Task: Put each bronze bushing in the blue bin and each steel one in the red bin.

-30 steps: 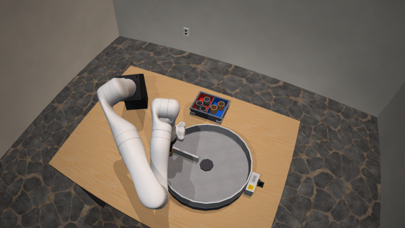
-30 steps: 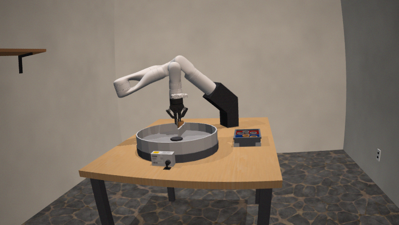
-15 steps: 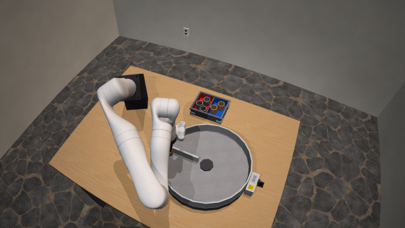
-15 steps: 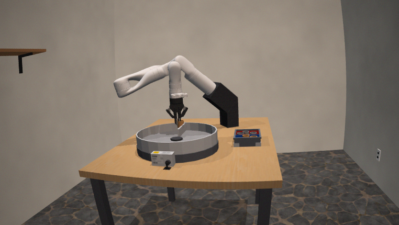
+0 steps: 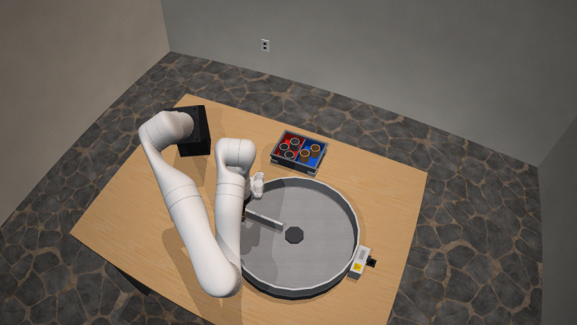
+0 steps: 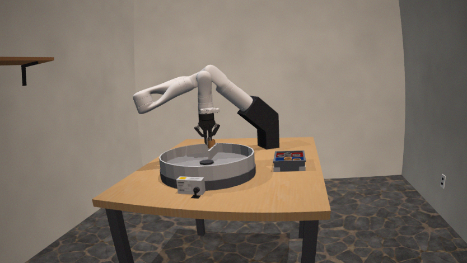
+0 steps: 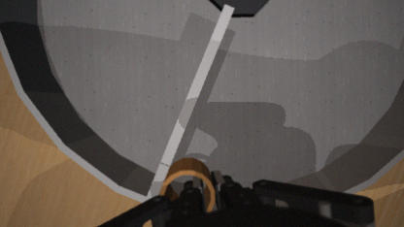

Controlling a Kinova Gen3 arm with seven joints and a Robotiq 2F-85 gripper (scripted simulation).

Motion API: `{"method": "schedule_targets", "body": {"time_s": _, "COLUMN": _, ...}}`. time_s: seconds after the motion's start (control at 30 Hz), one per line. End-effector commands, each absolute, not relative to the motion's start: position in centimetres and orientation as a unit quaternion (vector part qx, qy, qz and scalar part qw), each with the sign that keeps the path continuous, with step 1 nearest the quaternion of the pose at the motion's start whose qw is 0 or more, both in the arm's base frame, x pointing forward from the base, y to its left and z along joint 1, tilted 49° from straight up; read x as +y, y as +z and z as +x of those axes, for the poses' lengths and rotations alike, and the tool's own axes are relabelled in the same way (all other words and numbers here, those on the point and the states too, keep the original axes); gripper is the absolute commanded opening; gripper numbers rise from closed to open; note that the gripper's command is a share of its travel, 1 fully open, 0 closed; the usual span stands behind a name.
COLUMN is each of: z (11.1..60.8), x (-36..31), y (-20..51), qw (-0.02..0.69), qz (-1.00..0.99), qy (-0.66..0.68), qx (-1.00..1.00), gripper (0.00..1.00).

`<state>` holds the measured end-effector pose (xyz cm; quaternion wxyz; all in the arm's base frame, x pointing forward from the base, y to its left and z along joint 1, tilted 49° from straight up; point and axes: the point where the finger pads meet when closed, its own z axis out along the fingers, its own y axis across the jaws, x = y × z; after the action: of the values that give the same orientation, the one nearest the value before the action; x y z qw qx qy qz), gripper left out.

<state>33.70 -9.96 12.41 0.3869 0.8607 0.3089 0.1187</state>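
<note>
My gripper (image 6: pixel 209 141) is shut on the wall of a bronze bushing (image 7: pixel 188 186), one finger inside the ring. It holds the bushing (image 6: pixel 211 143) above the turntable's (image 5: pixel 296 236) rim on the arm's side. In the top view the forearm hides the gripper. The turntable's grey disc shows a white radial bar (image 5: pixel 264 218) and a dark hub (image 5: pixel 293 234), and no bushings in view. The bin tray holds steel bushings in the red bin (image 5: pixel 288 147) and two bronze ones in the blue bin (image 5: pixel 310 153).
The arm's black base (image 5: pixel 194 130) stands at the table's back left. A white control box (image 5: pixel 358 261) sits against the turntable's rim at the front right. The bin tray (image 6: pixel 289 161) lies beyond the turntable, toward the base side.
</note>
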Motion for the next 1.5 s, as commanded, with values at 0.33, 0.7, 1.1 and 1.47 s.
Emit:
{"method": "schedule_targets", "body": {"time_s": 0.33, "z": 33.64, "x": -9.78, "y": 12.62, "qw": 0.387, "qz": 0.859, "qy": 0.125, "qx": 0.311, "gripper": 0.0}}
{"method": "schedule_targets", "body": {"time_s": 0.7, "z": 33.3, "x": -9.58, "y": 12.85, "qw": 0.388, "qz": 0.855, "qy": 0.14, "qx": 0.316, "gripper": 0.0}}
{"method": "schedule_targets", "body": {"time_s": 1.1, "z": 33.32, "x": -9.46, "y": 12.98, "qw": 0.387, "qz": 0.859, "qy": 0.124, "qx": 0.311, "gripper": 0.0}}
{"method": "schedule_targets", "body": {"time_s": 1.47, "z": 33.0, "x": -9.24, "y": 13.23, "qw": 0.387, "qz": 0.855, "qy": 0.139, "qx": 0.316, "gripper": 0.0}}
